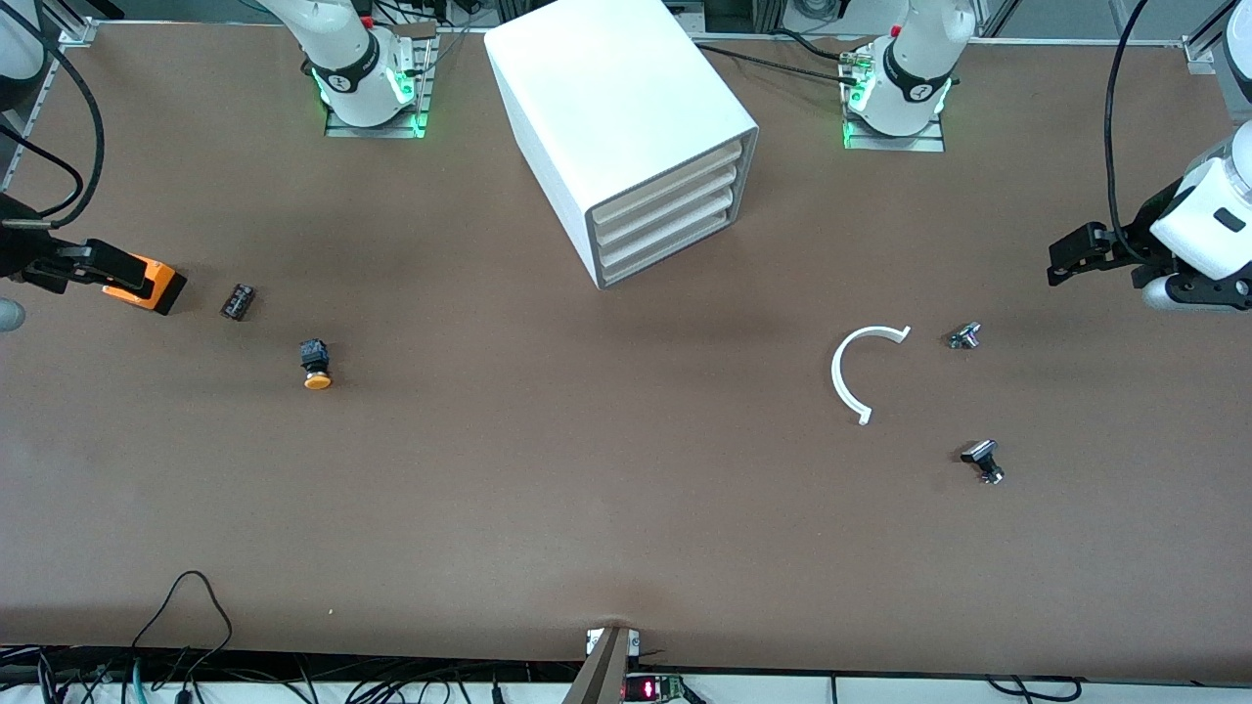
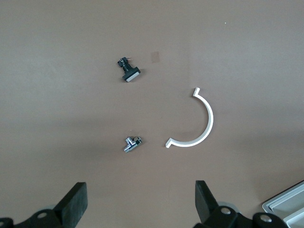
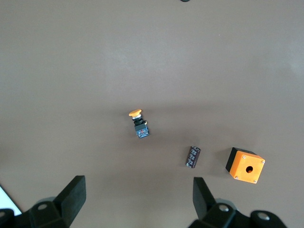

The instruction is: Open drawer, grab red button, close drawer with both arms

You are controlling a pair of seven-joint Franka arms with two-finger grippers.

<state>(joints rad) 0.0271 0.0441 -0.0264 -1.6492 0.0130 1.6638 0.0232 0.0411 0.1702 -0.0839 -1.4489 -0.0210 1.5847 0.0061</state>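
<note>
The white cabinet (image 1: 616,98) stands at the robots' side of the table, mid-way between the two bases. Its four alike tray drawers (image 1: 673,210) are all shut. The red-capped button is out of view. My left gripper (image 1: 1066,256) hangs open and empty in the air at the left arm's end of the table; it also shows in the left wrist view (image 2: 141,194). My right gripper (image 1: 117,272) is open and empty in the air over the right arm's end of the table, by the orange box (image 1: 156,286); it also shows in the right wrist view (image 3: 137,190).
A button with an orange-yellow cap (image 1: 315,364) and a small black cylinder (image 1: 238,301) lie beside the orange box. A white C-shaped piece (image 1: 861,372) and two small metal parts (image 1: 965,336) (image 1: 983,462) lie toward the left arm's end.
</note>
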